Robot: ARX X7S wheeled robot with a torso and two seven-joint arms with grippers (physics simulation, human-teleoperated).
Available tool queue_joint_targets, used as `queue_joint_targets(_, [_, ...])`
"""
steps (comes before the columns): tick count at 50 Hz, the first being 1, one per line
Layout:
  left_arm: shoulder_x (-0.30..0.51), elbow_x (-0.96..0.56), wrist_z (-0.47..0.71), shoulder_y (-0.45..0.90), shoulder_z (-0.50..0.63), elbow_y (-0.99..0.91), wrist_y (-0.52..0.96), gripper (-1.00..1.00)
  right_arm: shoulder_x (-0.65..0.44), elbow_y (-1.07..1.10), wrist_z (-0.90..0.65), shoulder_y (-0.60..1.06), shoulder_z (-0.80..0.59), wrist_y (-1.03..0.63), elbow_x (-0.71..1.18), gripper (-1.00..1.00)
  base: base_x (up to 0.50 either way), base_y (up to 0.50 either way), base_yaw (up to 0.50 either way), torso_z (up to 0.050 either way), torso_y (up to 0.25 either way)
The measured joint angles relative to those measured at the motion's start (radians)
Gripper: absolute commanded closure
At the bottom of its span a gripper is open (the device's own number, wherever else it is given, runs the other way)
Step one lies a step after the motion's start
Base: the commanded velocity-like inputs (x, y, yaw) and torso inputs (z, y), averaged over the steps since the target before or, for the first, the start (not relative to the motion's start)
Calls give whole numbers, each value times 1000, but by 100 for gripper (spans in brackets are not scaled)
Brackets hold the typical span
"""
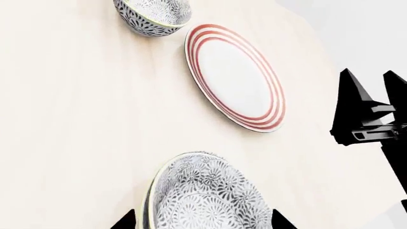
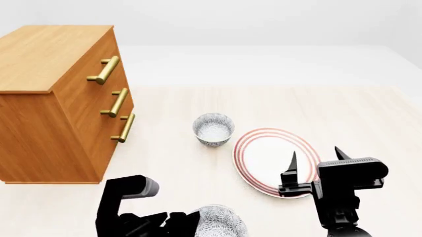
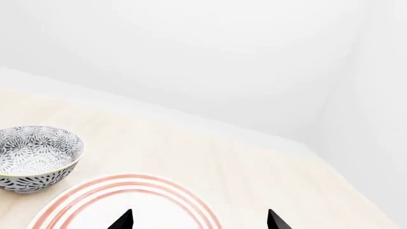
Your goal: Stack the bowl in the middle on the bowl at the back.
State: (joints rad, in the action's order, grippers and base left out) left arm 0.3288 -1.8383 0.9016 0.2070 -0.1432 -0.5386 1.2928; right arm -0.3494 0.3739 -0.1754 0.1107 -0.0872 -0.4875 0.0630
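The bowl at the back (image 2: 213, 129) is speckled grey and white and stands upright on the pale table; it also shows in the wrist views (image 1: 154, 15) (image 3: 35, 155). A look-alike bowl (image 2: 221, 222), taken as the bowl in the middle (image 1: 203, 195), sits close to me, partly cut off by the frame. My left gripper (image 1: 202, 220) is open, one fingertip on each side of this bowl and wide of it. My right gripper (image 2: 316, 155) (image 3: 198, 220) is open over the near rim of the plate and holds nothing.
A flat white plate with red rings (image 2: 274, 160) (image 1: 235, 76) (image 3: 127, 200) lies right of the back bowl. A wooden chest of drawers (image 2: 59, 98) with brass handles stands at the left. The table (image 2: 329, 108) ends at a far edge against white floor.
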Motion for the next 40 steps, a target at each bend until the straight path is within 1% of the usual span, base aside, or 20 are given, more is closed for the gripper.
queue_joint_targets(14, [32,-41,-4,21,-48,-72,-42,-100,-3,4,-3,-3,-2,-2,3,-100,0,0,0,0,0])
queue_joint_targets(22, [45,2,-61,69,-93,-103,-51,-100,-4,39,-12,-5,-10,-20,-3,-100,0,0,0,0,0])
queue_joint_targets(27, [36,116,-162,92,-122,-142,-55,-100,-6,78,-19,-7,-18,-40,-11,-100,0,0,0,0,0])
queue_joint_targets(32, [25,278,-294,99,-133,-188,-86,-100,-8,120,-26,-9,-23,-60,-16,-100,0,0,0,0,0])
queue_joint_targets(35, [20,416,-383,92,-117,-219,-136,-100,-9,148,-31,-12,-24,-72,-20,-100,0,0,0,0,0])
queue_joint_targets(40, [15,674,-503,64,-67,-260,-260,-100,-11,206,-45,-19,-27,-95,-31,-100,0,0,0,0,0])
